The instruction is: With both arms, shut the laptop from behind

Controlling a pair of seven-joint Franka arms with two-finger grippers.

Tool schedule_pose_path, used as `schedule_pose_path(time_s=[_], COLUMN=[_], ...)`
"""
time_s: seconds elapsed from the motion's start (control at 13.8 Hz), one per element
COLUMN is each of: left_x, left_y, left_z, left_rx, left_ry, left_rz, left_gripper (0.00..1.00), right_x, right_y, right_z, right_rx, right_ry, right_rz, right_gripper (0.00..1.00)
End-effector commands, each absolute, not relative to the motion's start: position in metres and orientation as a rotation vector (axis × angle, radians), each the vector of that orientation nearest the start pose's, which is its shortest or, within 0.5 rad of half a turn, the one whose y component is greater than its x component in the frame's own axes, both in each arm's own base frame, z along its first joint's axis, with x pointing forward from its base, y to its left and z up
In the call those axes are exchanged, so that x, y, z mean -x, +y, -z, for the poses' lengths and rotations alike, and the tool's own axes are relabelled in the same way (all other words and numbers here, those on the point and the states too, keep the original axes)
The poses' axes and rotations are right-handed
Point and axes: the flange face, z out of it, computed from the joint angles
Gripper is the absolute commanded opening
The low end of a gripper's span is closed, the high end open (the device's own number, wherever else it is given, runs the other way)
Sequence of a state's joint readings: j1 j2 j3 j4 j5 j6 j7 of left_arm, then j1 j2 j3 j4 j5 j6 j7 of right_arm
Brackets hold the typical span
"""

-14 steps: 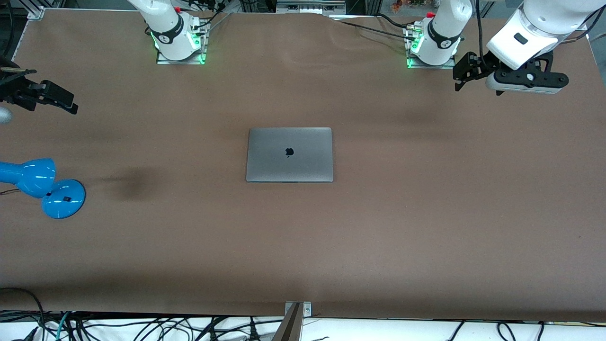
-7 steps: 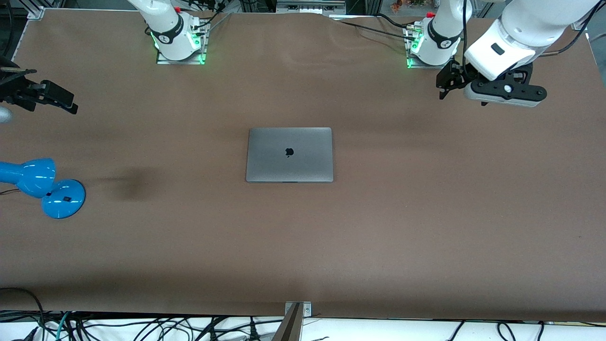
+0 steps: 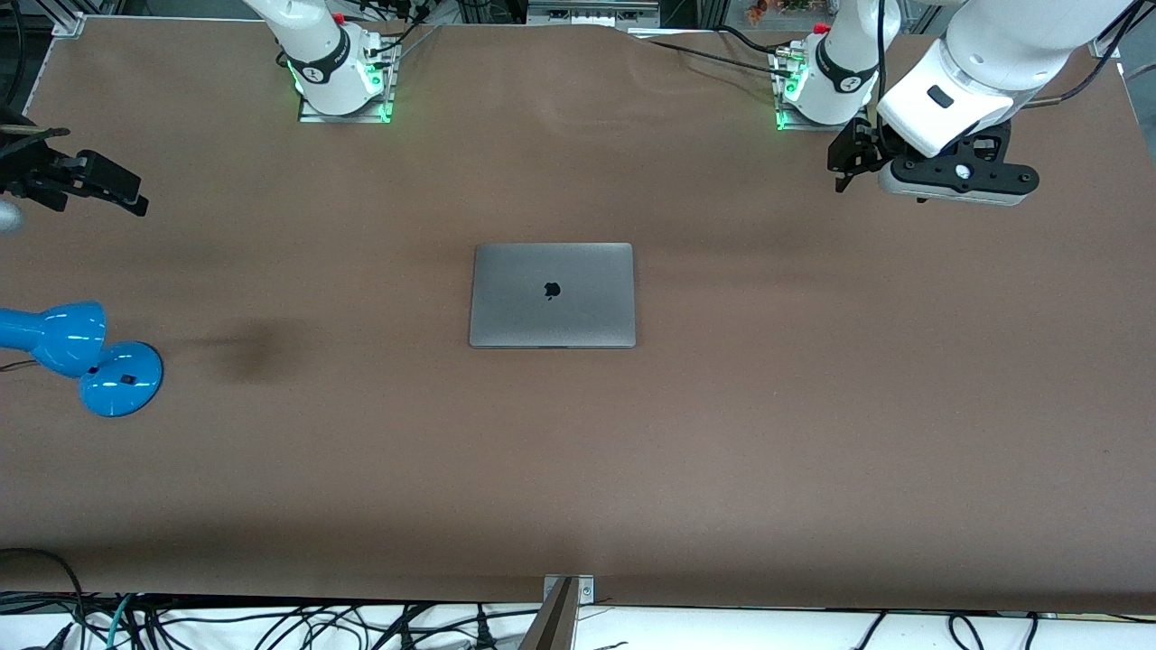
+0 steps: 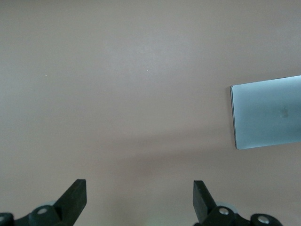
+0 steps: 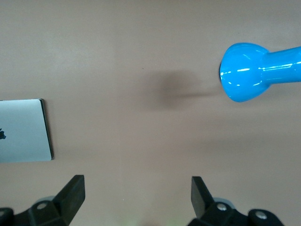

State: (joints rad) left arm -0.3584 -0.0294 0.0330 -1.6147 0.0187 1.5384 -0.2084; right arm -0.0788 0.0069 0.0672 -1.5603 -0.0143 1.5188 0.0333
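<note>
Left gripper [image 3: 844, 162]: jaws apart, holding nothing, up over bare table [image 3: 813, 433] near the left arm's base. Right gripper [image 3: 108, 191]: jaws apart, empty, over the table edge at the right arm's end, above the blue lamp [image 3: 81, 357]. Laptop [image 3: 552, 294] lies mid-table, lid shut flat, logo up, well apart from both grippers

High front view; wrist views downward — laptop [image 3: 552, 294] shared
</note>
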Motion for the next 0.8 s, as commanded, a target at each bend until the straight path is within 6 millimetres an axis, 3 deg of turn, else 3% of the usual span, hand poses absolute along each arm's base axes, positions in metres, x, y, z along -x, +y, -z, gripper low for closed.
schedule_pose_path(time_s=[0.0,0.72], left_x=[-0.518,-0.532], left_y=[-0.167,-0.154], left_z=[-0.621,-0.620], left_rx=[3.074,3.064], left_ry=[0.158,0.110], left_rz=[-0.064,-0.057], left_gripper=[1.00,1.00], right_x=[-0.541,-0.538], right_y=[-0.007,-0.005], right_z=[-0.627,-0.631], right_rx=[3.166,3.164], right_ry=[0.045,0.040], right_rz=[-0.051,-0.044], right_gripper=[1.00,1.00])
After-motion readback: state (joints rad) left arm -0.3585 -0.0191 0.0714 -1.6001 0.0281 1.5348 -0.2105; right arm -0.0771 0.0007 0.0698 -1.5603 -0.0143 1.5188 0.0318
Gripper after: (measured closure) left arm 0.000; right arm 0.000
